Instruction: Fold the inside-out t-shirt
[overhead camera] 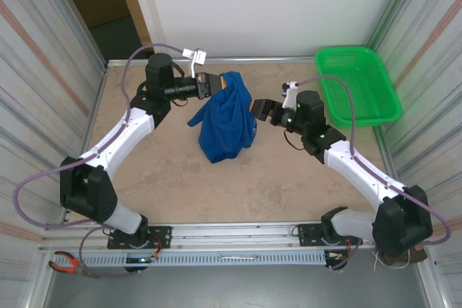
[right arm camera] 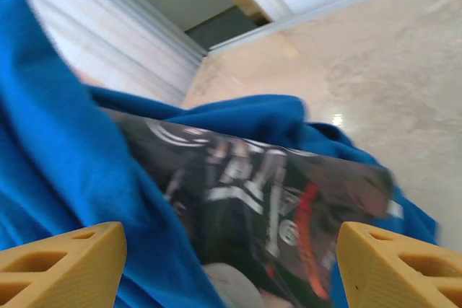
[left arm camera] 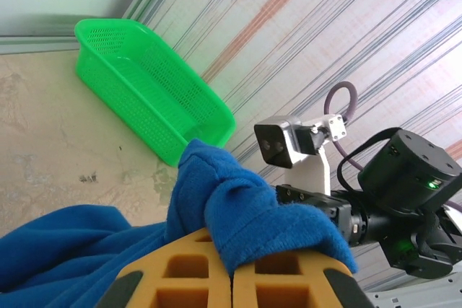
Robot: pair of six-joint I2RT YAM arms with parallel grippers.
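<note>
Royal-blue cotton is seen bunched at mid-table: the inside-out t-shirt (overhead camera: 225, 124) is held up in a peaked, drooping heap, with its top at the left gripper (overhead camera: 211, 84) and its lower part resting on the beige table (overhead camera: 216, 192). In the left wrist view the left gripper's yellow pads (left arm camera: 188, 279) are pressed flat together, and a fold of the shirt is clamped at the tips and draped over them, so the pinch point itself is hidden by cloth.

The right gripper (overhead camera: 258, 110) is placed just beside the shirt's right edge. In the right wrist view its fingers (right arm camera: 65, 257) are spread wide, w/ nothing clamped. Between them, blue cloth and a dark printed graphic (right arm camera: 267, 207) w/ white and reddish marks are seen, blurred (too soft to be read).

The shirt is thus set between the two grippers. From the left wrist view, the right arm's wrist camera (left arm camera: 278, 142) is seen beyond the fold.

A green plastic mesh basket (overhead camera: 359, 84) sits in the far right corner, well apart from the shirt, behind the right arm. Red-handled pliers (overhead camera: 70, 263) lie on the rail nr the left arm's base. Corrugated wall panels (overhead camera: 43, 70) close off both sides.
</note>
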